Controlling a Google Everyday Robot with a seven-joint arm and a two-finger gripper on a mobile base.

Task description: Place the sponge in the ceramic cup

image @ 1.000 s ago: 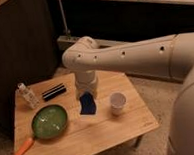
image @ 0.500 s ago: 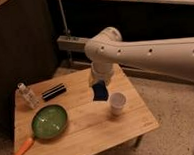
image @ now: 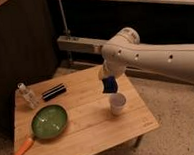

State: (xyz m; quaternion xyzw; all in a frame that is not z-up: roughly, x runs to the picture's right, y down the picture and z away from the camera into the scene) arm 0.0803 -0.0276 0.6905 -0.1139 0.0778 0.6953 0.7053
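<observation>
A deep-blue sponge (image: 109, 84) hangs in the air just above and slightly left of the white ceramic cup (image: 117, 104), which stands upright on the right part of the wooden table (image: 89, 127). My gripper (image: 107, 79) sits at the end of the white arm, right at the top of the sponge, and holds it. The arm's wrist covers most of the gripper. The sponge's lower edge is close above the cup's rim, apart from it.
A green frying pan lies at the front left, with its orange handle toward the table's front left corner. A clear plastic bottle (image: 28, 95) and a black flat object (image: 54, 92) sit at the back left. The table's right edge is near the cup.
The arm carried the sponge right, from beside the cup to just above its rim. The cup has not moved.
</observation>
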